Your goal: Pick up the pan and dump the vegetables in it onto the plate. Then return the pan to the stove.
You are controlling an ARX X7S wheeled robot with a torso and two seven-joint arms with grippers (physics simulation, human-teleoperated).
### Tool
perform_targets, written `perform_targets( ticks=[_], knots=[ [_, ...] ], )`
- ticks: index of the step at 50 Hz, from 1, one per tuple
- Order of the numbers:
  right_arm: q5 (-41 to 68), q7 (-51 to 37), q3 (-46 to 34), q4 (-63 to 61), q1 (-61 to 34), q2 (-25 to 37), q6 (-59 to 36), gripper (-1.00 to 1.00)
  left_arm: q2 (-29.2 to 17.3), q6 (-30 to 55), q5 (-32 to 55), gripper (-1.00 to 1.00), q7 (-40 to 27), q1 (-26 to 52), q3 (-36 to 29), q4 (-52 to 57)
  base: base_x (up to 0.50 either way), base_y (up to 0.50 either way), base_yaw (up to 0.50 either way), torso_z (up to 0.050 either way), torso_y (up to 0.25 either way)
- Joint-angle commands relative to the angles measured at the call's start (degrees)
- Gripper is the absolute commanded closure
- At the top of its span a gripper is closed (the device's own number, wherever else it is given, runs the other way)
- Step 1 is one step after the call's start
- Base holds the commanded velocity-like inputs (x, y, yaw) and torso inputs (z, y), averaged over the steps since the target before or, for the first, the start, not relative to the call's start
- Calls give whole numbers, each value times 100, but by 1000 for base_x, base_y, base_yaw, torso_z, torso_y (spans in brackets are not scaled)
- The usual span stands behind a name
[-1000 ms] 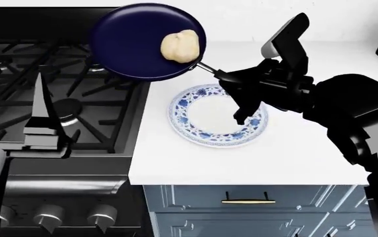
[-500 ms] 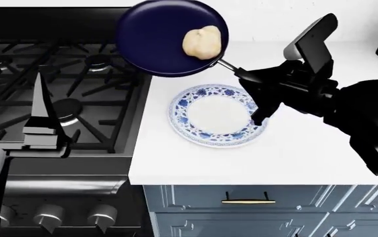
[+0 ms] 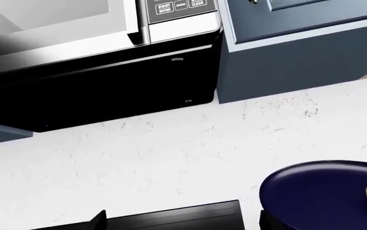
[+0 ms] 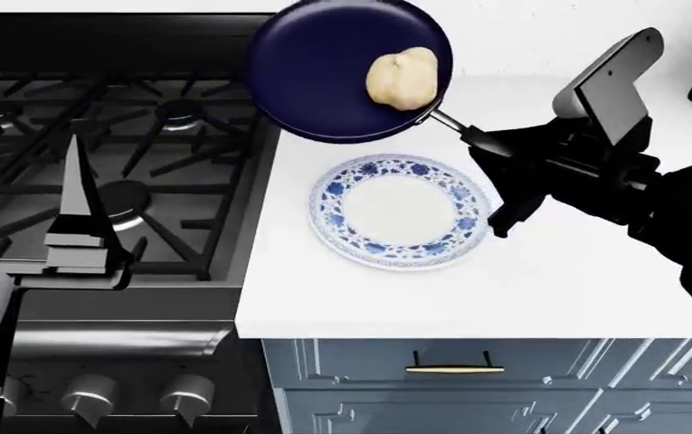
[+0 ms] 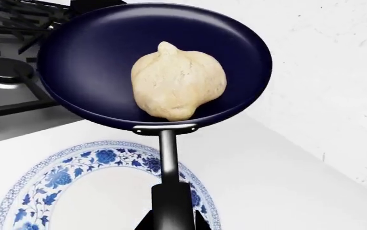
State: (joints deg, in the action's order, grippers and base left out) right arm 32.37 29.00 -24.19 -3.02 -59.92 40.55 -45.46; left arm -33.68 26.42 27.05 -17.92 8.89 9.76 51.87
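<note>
Head view: my right pincer [image 4: 481, 143], clamped on the handle, holds the pan [image 4: 348, 70] aloft at its ten o'clock with the vegetables [image 4: 402, 79] inside, the plate [image 4: 402, 210] lying on the table at six o'clock beneath the pan's near rim.

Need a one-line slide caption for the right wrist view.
Navy pan held by its handle, cream vegetable knob inside, above the blue-floral plate.
</note>
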Motion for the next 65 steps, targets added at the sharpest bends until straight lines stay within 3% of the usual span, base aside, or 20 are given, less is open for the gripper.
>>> perform_targets(
  ticks=[1, 65],
  knots=[
    [-158, -9, 95, -170, -79, 139, 150, 100, -16, -16, 16, -100, -13, -10, -5, -2, 0, 0, 0, 0, 0],
    [-1169, -376, -252, -2, 345, 611, 1103, 100, -58, -209, -59, -100, -42, -91, -142, -159, 0, 0, 0, 1, 2]
  ],
)
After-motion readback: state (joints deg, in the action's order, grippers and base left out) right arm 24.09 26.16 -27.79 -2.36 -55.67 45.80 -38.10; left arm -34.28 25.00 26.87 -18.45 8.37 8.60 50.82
